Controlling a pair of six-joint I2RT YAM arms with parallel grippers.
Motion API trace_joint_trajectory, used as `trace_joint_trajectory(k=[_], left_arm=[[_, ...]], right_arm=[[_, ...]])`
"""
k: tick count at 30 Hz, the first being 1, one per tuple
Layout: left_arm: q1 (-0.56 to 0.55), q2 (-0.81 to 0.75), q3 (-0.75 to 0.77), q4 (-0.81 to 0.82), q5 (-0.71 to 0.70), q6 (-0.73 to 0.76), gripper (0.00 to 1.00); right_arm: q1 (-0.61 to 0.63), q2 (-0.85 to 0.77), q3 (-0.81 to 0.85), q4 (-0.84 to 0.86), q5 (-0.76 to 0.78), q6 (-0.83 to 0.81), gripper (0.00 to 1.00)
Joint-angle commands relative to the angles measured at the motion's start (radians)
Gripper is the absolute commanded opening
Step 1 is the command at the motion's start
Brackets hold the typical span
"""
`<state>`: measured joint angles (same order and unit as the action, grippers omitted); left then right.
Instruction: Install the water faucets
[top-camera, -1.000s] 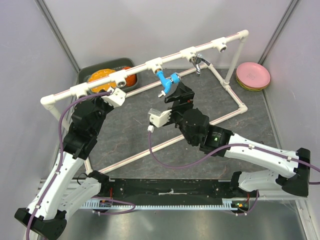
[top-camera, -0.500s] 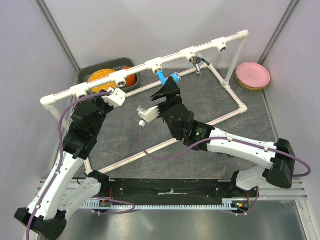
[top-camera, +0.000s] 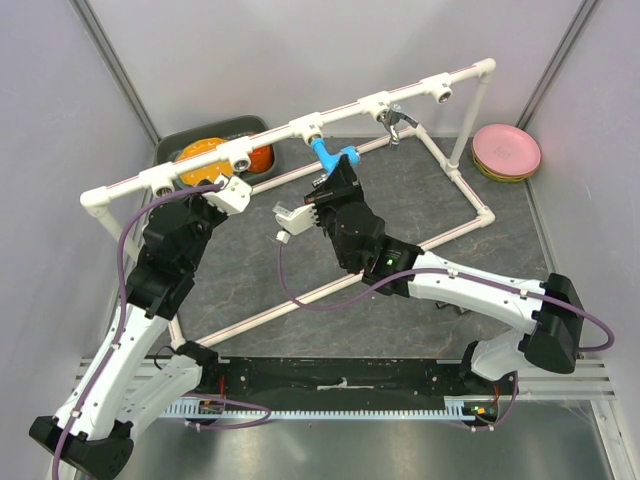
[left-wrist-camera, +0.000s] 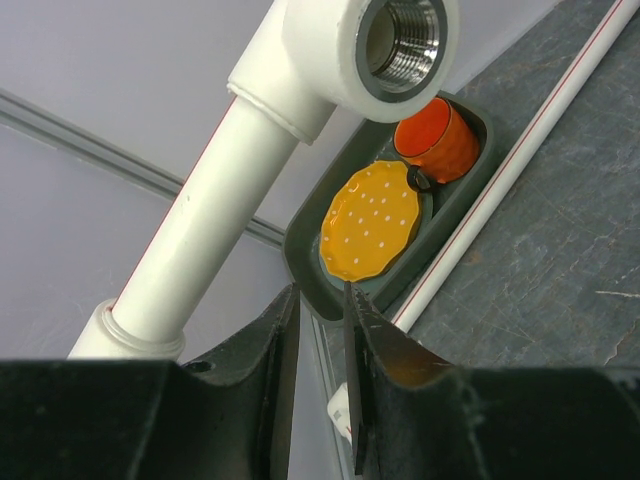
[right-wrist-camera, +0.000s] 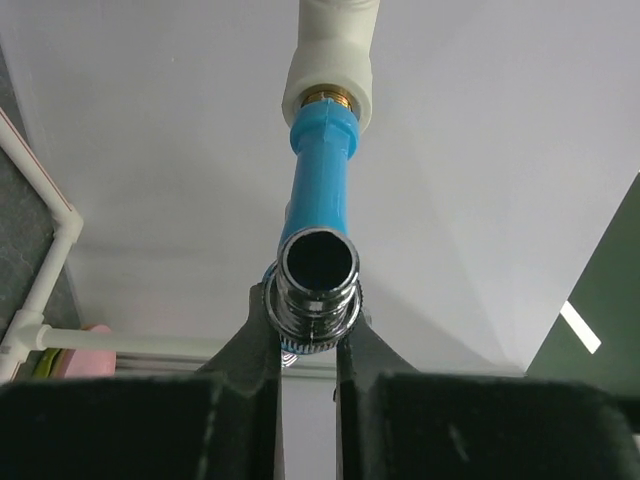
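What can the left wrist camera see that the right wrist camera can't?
Only the left wrist view shows an empty threaded socket, plus an orange cup and a dotted yellow plate in a dark tray. Only the right wrist view shows the blue faucet, joined to a white fitting, with the right gripper closing on its body. Both show white pipe and dark table.

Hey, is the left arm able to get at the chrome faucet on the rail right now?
Probably not directly. The chrome faucet hangs far along the rail, past the blue faucet, and the right gripper, closing on that blue one, sits between it and the left gripper.
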<state>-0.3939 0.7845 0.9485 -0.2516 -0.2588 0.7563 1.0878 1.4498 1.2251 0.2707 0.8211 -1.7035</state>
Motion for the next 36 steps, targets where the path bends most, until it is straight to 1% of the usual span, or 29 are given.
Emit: trace_joint_trajectory(k=[1,4,10,13,14,16,17,18,19,21,22,24,25,27,28,31,36], left_arm=[[0.007,-0.011,-0.004,0.02,0.0,-0.025,0.31],[0.007,-0.011,-0.004,0.02,0.0,-0.025,0.31],[0.007,-0.011,-0.004,0.02,0.004,-0.025,0.31],[0.006,-0.014,-0.005,0.02,0.004,-0.025,0.31],[0.007,-0.013,-0.005,0.02,0.004,-0.023,0.31],[0.007,-0.013,-0.005,0.021,0.004,-0.023,0.31],[0.007,-0.014,-0.005,0.02,0.004,-0.023,0.31],[0.007,-0.014,-0.007,0.02,0.004,-0.023,0.31],[0.007,-0.011,-0.007,0.02,0.003,-0.023,0.31],[0.006,-0.01,-0.007,0.02,0.003,-0.023,0.31],[0.007,-0.01,-0.007,0.02,0.003,-0.023,0.31],[0.007,-0.01,-0.007,0.02,0.004,-0.025,0.31],[0.007,-0.008,-0.005,0.02,0.001,-0.022,0.31],[0.009,-0.008,-0.007,0.02,0.001,-0.023,0.31],[0.007,-0.008,-0.007,0.02,0.001,-0.022,0.31],[0.009,-0.008,-0.005,0.02,0.004,-0.023,0.31],[0.01,-0.01,-0.007,0.02,0.003,-0.023,0.31]], right_arm=[[-0.011,0.03,0.076,-0.013,0.007,0.116,0.05],[-0.012,0.04,0.103,-0.045,0.006,0.198,0.0],[-0.014,0.028,0.129,-0.146,-0.011,0.369,0.0],[-0.011,0.009,0.091,-0.139,-0.004,0.363,0.01],[-0.008,0.0,0.074,-0.125,0.003,0.348,0.18],[0.0,-0.025,0.028,-0.081,0.018,0.32,0.32],[0.001,-0.032,0.024,-0.08,0.019,0.318,0.41],[0.006,-0.04,0.022,-0.102,0.023,0.323,0.46],[0.011,-0.054,0.019,-0.106,0.03,0.324,0.56],[0.02,-0.069,0.011,-0.105,0.039,0.318,0.63],[0.024,-0.086,0.008,-0.114,0.041,0.318,0.71],[0.033,-0.097,0.007,-0.137,0.055,0.324,0.77],[0.038,-0.107,0.005,-0.149,0.061,0.326,0.82],[0.052,-0.118,0.001,-0.168,0.084,0.327,0.86],[0.055,-0.132,-0.007,-0.172,0.088,0.327,0.9],[0.066,-0.158,-0.018,-0.192,0.099,0.334,0.92],[0.072,-0.187,-0.016,-0.203,0.096,0.338,0.92]])
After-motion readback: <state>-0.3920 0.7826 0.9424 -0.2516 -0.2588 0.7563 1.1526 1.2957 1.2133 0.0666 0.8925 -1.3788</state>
